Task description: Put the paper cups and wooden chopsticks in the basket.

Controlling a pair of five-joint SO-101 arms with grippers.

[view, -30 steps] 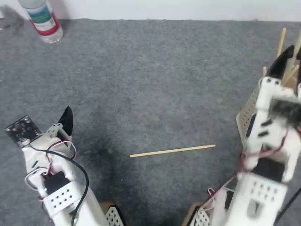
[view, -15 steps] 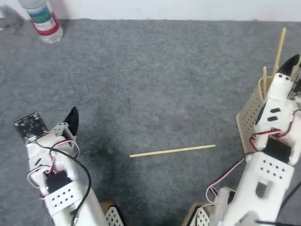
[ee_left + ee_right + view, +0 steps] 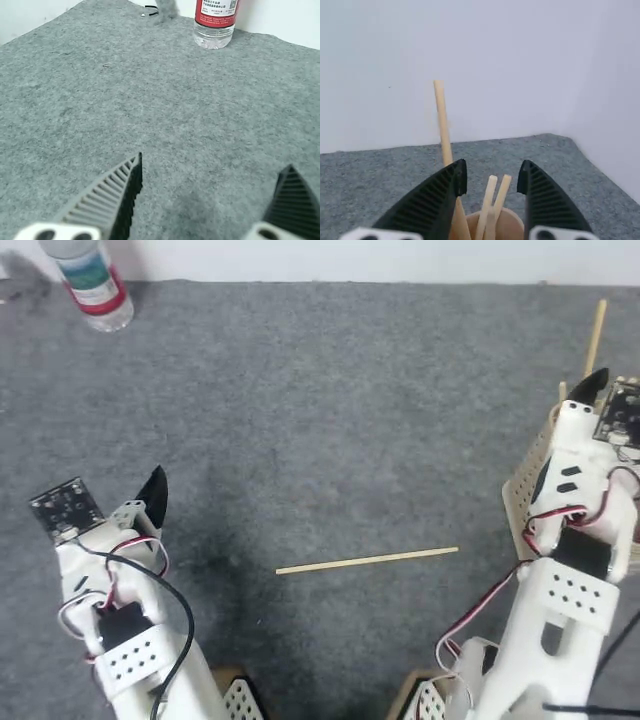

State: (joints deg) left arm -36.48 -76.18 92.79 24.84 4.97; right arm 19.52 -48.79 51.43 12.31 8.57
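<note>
The delivery step looks finished: the right gripper (image 3: pixel 491 175) hangs released over the perforated basket (image 3: pixel 525 490), thin wooden chopsticks (image 3: pixel 492 197) upright in a paper cup (image 3: pixel 512 220) just below its ribbed jaws; one straight chopstick (image 3: pixel 367 560) lies on the fuzzy grey mat (image 3: pixel 330 390) between both grippers. Next, the left gripper (image 3: pixel 215 167), also spread and empty, should lower and pinch it.

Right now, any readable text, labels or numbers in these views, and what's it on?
Label on the water bottle: white print on red, too small to read in the left wrist view and blurred in the high view.
Nothing else here carries legible words, numbers or signs.
</note>
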